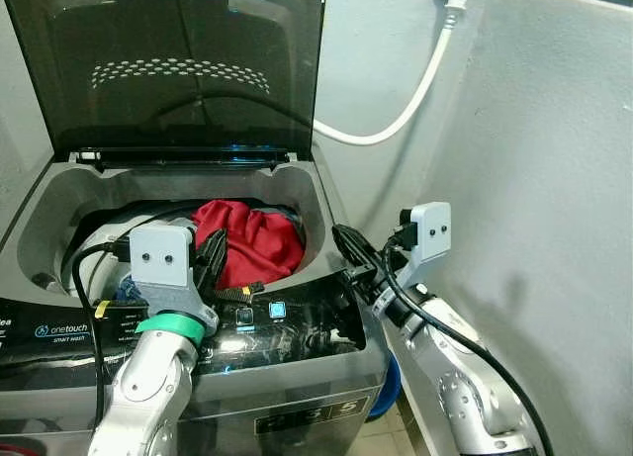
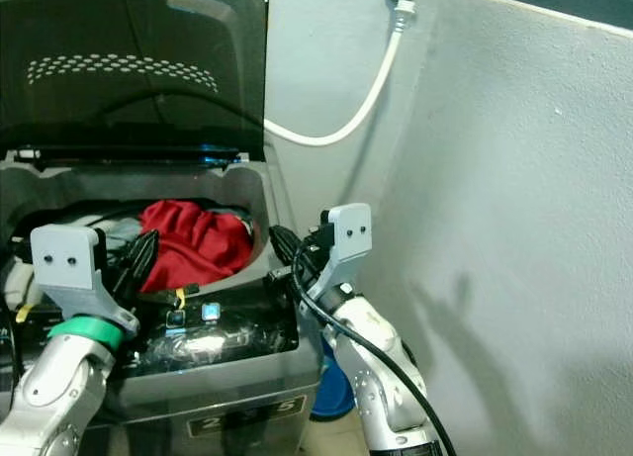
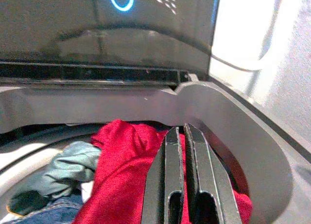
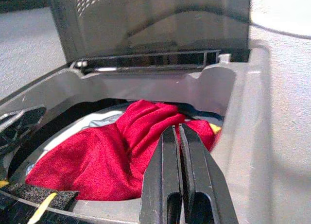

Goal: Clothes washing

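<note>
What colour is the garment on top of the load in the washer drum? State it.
Bright red garment, clearest in the right wrist view.

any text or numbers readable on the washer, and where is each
"onetouch", with "smart wash" under it: on the left of the washing machine's control panel.
Digits like "2 5 5" or "2 3 5", blurred: on the front plate.
Labels by the lit blue buttons: too small to read.

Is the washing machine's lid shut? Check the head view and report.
No, the dark lid stands raised behind the open tub, where a red garment lies in plain sight.
</note>
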Controlling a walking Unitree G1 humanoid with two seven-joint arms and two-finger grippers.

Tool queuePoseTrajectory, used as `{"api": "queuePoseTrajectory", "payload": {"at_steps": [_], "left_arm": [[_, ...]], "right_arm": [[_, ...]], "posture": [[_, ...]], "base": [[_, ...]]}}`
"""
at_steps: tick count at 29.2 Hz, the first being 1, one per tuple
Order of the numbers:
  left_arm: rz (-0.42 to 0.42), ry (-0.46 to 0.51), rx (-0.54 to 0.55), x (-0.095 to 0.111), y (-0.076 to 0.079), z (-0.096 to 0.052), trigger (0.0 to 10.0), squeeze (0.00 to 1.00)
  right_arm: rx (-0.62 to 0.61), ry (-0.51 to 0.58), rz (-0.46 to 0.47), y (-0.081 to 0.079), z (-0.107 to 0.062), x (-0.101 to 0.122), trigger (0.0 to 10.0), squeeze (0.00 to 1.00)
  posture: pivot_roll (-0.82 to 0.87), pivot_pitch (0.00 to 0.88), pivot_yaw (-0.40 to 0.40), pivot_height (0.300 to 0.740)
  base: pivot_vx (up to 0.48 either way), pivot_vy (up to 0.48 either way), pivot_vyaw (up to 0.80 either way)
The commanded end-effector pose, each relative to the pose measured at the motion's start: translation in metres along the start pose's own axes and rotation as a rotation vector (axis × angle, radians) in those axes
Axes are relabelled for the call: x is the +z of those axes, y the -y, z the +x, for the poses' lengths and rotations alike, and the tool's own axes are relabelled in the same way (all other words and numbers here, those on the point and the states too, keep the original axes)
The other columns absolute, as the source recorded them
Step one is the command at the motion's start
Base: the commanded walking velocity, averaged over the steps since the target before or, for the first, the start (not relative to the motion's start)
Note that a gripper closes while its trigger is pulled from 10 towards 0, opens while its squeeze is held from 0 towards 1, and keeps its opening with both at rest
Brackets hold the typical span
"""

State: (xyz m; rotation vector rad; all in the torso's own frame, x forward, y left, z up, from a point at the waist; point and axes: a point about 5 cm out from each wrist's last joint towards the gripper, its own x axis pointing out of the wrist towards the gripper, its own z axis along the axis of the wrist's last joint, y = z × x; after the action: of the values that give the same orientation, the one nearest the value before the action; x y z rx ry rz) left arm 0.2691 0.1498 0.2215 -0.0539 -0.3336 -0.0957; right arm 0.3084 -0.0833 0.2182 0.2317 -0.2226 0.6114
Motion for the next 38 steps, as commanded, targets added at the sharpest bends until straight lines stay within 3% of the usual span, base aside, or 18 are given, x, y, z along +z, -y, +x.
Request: {"api": "queuePoseTrajectory", "payload": {"at_steps": [1,16,24,38], "left_arm": [[-0.009,0.015,-0.012,0.001,0.003,-0.0025,10.0,0.0],[-0.024,0.086,-0.064,0.01,0.0088,-0.0077,10.0,0.0],[-0.025,0.076,-0.07,0.0082,0.0098,-0.0088,10.0,0.0],[-0.029,0.075,-0.058,0.0082,0.0074,-0.009,10.0,0.0]], "right_arm": [[0.005,-0.001,-0.023,-0.0004,-0.0011,0.0021,10.0,0.0],[0.015,-0.002,-0.023,-0.0022,0.0002,0.0022,10.0,0.0],[0.02,-0.005,-0.022,-0.0022,0.0001,0.0019,10.0,0.0],[0.03,-0.01,-0.024,-0.0035,0.0007,0.0009,10.0,0.0]], "posture": [[0.01,0.0,-0.045,0.74],[0.01,0.0,-0.048,0.74],[0.02,0.0,-0.05,0.74],[0.02,0.0,-0.048,0.74]], "base": [[0.0,0.0,0.0],[0.0,0.32,0.0],[0.0,0.0,0.0],[0.0,0.343,0.0]]}}
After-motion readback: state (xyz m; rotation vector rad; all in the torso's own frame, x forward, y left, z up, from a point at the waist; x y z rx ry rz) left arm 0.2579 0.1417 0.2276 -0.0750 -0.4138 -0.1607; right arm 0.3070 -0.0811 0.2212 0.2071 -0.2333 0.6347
